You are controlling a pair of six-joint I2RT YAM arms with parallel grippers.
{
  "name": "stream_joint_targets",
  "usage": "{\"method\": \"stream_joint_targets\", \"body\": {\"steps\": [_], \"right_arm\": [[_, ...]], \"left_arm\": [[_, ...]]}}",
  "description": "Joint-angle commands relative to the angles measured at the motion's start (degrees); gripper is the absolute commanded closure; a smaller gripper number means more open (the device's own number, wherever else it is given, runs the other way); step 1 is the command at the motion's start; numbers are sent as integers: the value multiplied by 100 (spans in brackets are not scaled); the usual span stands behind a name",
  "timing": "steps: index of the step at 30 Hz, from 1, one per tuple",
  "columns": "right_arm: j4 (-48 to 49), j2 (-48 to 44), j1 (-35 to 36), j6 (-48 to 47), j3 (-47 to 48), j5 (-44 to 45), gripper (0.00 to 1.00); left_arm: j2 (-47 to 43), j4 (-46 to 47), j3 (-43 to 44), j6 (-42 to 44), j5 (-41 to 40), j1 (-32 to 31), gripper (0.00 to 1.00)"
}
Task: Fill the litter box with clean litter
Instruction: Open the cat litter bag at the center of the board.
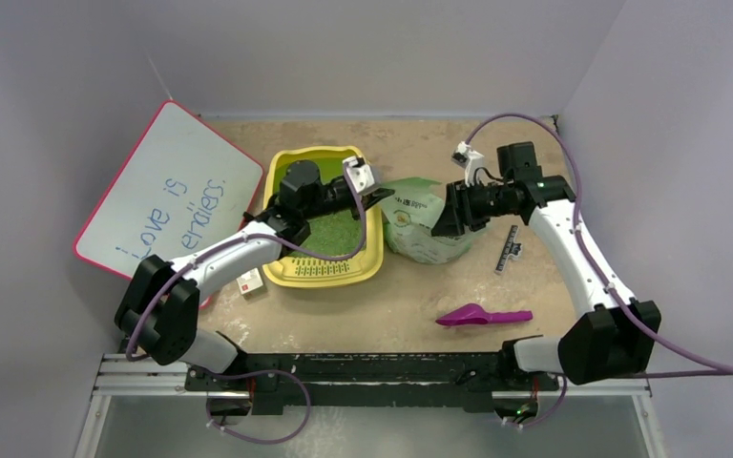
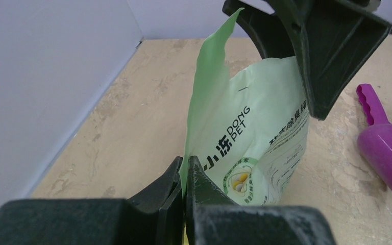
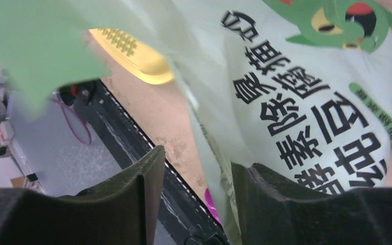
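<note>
1 yellow litter box [image 1: 320, 270] sits left of centre, with clean litter [image 1: 339, 229] greening its floor. just right of it stands the pale green bag [image 1: 425, 239], upright, so the box lies to the bag's left and any tip has to go that way. left gripper [image 2: 185, 171] reaches across the box, clamped tight on the bag's top edge. right gripper [image 3: 196, 163] is on the far side, jaws part-way apart, film between them, no firm pinch showing.

On your tan worktop [image 1: 382, 305] sits the yellow litter box [image 1: 374, 250], a pale green bag [image 1: 420, 239] just beside it. A purple scoop [image 1: 482, 316] lies apart, toward the near edge.
</note>
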Motion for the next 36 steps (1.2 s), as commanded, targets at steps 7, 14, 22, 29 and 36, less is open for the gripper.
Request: {"method": "stream_joint_targets", "body": {"steps": [7, 14, 22, 29, 36], "right_arm": [[1459, -649, 153, 1643, -754, 2372, 14], [3421, -1297, 157, 2639, -1532, 2928, 7], [5122, -1294, 143, 3415, -1892, 2649, 3], [6422, -873, 21, 4279, -1754, 1656, 3], [5994, -1055, -227, 4026, -1444, 2167, 3]], "left_arm": [[-397, -271, -15, -120, 463, 39, 100], [-470, -1218, 72, 262, 729, 27, 100], [-262, -1717, 223, 546, 882, -27, 100], [-88, -1909, 328, 785, 733, -63, 100], [-8, -2014, 315, 972, 490, -95, 100]]}}
